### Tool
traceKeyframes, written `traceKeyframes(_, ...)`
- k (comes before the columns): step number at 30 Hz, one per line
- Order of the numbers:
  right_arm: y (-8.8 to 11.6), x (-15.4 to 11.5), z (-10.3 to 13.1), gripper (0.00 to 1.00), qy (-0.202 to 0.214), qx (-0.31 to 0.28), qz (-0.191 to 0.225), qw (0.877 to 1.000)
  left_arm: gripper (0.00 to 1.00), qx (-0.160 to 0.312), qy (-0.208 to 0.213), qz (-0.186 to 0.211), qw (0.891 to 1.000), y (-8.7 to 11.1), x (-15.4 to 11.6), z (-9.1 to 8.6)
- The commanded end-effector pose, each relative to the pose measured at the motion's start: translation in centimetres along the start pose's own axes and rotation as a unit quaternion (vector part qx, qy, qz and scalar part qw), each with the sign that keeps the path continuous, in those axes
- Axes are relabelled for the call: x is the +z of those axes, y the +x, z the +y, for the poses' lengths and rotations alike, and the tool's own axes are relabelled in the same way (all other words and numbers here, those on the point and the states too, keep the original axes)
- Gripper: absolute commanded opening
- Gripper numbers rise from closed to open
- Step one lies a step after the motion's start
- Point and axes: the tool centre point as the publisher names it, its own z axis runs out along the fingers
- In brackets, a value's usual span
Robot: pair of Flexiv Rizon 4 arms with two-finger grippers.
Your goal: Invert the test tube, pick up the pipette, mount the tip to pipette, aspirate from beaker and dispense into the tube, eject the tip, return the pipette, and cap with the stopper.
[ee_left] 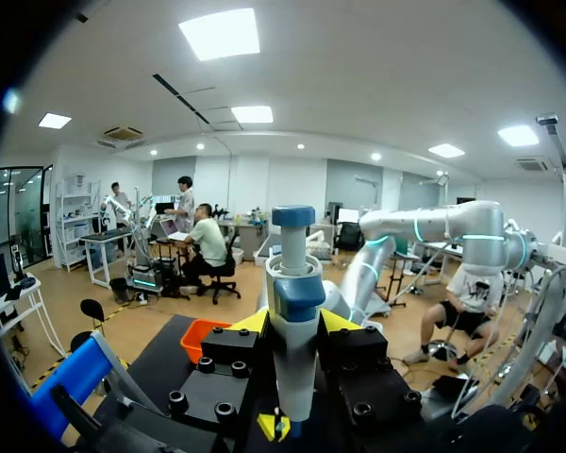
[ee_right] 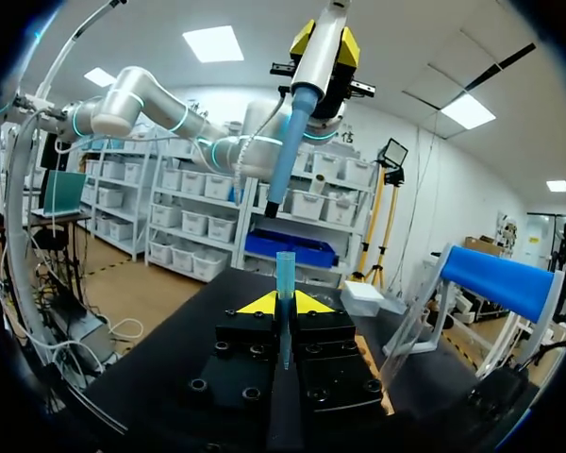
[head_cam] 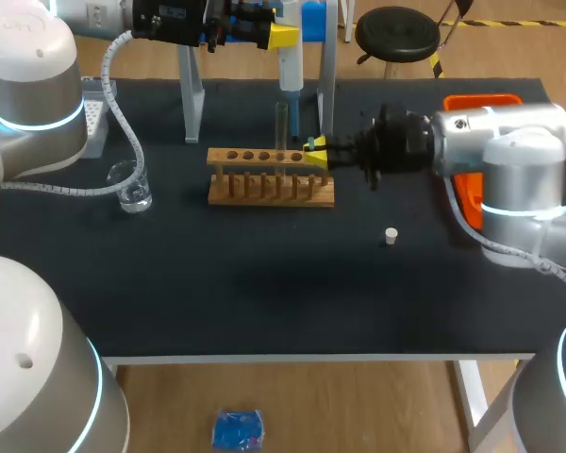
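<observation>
My left gripper [head_cam: 283, 38] is high over the back of the table, shut on the white and blue pipette [head_cam: 291, 71], which hangs nozzle down. In the left wrist view the pipette [ee_left: 293, 311] stands between the yellow fingertips [ee_left: 250, 323]. My right gripper [head_cam: 316, 151] is at the right end of the wooden rack [head_cam: 271, 176], shut on a small teal pipette tip [ee_right: 285, 278] held upright. The pipette's nozzle [ee_right: 275, 203] hangs just above that tip, not touching it. A clear test tube [head_cam: 281, 125] stands in the rack. The beaker [head_cam: 132, 186] sits at the left. The white stopper [head_cam: 391, 236] lies to the right.
A white pipette stand [head_cam: 191, 94] with a blue top straddles the back of the table behind the rack. An orange tray [head_cam: 469, 193] lies under my right arm. A white box [head_cam: 94, 118] sits at the far left edge.
</observation>
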Motion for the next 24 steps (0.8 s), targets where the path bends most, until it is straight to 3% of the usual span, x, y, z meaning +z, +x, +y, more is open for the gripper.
traceKeyframes(1, -0.4, 0.7, 0.2, 0.0, 0.0, -0.003, 0.005, 1.0, 0.0, 0.0, 0.0, 0.001, 1.0, -0.1, -0.1, 0.0)
traceKeyframes(24, 0.6, 2.1, 1.5, 0.0, -0.008, -0.022, 0.027, 0.999, 0.0, 0.0, 0.0, 0.001, 1.0, -0.1, -0.1, 0.0)
